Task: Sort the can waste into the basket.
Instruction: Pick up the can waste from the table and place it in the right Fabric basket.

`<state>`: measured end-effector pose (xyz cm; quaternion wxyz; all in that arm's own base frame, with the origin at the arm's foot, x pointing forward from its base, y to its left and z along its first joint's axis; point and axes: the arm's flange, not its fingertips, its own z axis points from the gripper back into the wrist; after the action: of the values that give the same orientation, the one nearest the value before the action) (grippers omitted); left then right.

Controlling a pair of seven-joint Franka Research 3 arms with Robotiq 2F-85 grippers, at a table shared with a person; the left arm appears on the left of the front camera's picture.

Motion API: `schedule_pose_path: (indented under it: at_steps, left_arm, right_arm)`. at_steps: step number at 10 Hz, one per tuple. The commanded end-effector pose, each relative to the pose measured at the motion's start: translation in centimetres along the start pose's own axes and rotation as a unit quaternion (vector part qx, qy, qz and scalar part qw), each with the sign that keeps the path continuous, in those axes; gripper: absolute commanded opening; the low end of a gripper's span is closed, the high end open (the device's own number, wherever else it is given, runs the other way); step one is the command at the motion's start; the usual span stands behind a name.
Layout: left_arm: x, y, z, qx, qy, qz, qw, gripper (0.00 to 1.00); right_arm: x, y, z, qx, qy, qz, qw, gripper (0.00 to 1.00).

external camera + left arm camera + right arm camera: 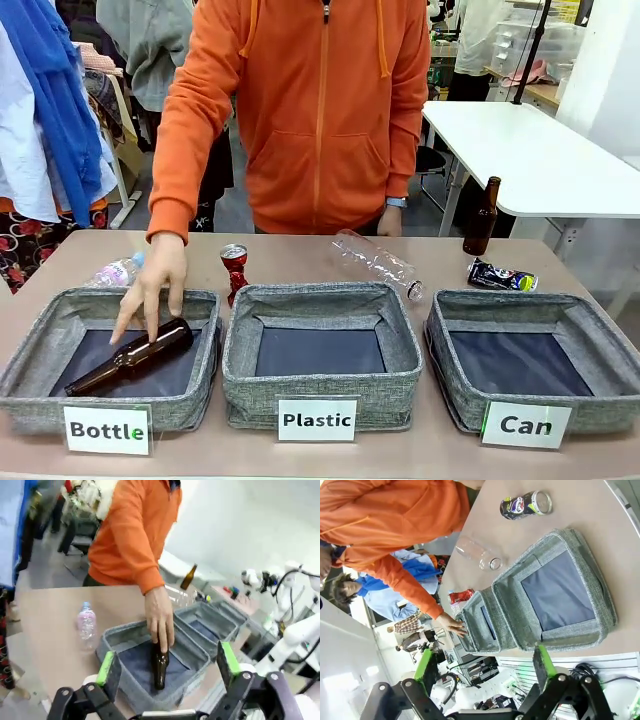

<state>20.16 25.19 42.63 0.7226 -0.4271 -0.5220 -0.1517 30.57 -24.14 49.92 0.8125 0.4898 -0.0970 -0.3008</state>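
Observation:
The red crushed can point(234, 266) stands upright behind the gap between the "Bottle" and "Plastic" baskets, also in the right wrist view as the red can point(461, 596). The dark blue-black can point(501, 277) lies on its side behind the "Can" basket point(458, 382), and shows as the dark can point(525, 505) beyond that basket point(602, 600). The basket holds nothing. My left gripper point(169, 667) is open, held above the table's near edge facing the "Bottle" basket. My right gripper point(485, 667) is open, held above the "Can" basket's near side.
A person in an orange hoodie rests a hand point(153, 287) on a brown bottle point(130, 358) in the "Bottle" basket point(30, 370). A clear plastic bottle point(378, 264) lies behind the "Plastic" basket point(320, 385). Another plastic bottle point(118, 270) lies far left; a brown bottle point(482, 218) stands far right.

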Motion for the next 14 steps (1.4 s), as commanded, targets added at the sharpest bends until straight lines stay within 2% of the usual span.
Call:
schedule_pose_path:
  at_steps: [1,4,5,7,8,10,11,12,13,14]
  left_arm:
    - [4.1,-0.1,-10.1,-0.033,0.104,-0.026,0.994,1.00]
    - [7.3,2.0,-20.3,-0.041,0.211,-0.046,0.975,1.00]
    - [7.7,2.6,-20.9,-0.053,0.220,-0.037,0.973,1.00]
    - [7.3,2.9,-17.6,-0.046,0.173,-0.016,0.984,1.00]
    - [7.0,2.3,-17.9,-0.035,0.181,-0.025,0.983,1.00]
    - [7.3,1.5,-21.6,-0.064,0.207,-0.050,0.975,1.00]
    - [7.2,1.7,-25.1,-0.064,0.239,-0.069,0.966,1.00]
    - [6.6,2.3,-28.4,-0.062,0.261,-0.116,0.956,1.00]
    - [5.0,2.8,-32.4,-0.067,0.286,-0.191,0.937,1.00]
    - [3.8,3.0,-35.0,-0.104,0.283,-0.252,0.920,1.00]
  right_arm:
    - [-0.1,-0.2,0.2,0.001,0.004,0.009,1.000,1.00]
    - [-0.1,-0.2,0.2,0.001,0.004,0.009,1.000,1.00]
    - [-0.1,-0.2,0.2,0.001,0.004,0.009,1.000,1.00]
    - [-0.1,-0.2,0.2,0.001,0.004,0.009,1.000,1.00]
    - [-0.1,-0.2,0.2,0.001,0.004,0.009,1.000,1.00]
    - [-0.1,-0.2,0.2,0.001,0.004,0.009,1.000,1.00]
    - [-0.1,-0.2,0.2,0.001,0.004,0.009,1.000,1.00]
    - [-0.1,-0.2,0.2,0.001,0.004,0.009,1.000,1.00]
    - [-0.1,-0.2,0.2,0.001,0.004,0.009,1.000,1.00]
    - [-0.1,-0.2,0.2,0.001,0.004,0.009,1.000,1.00]
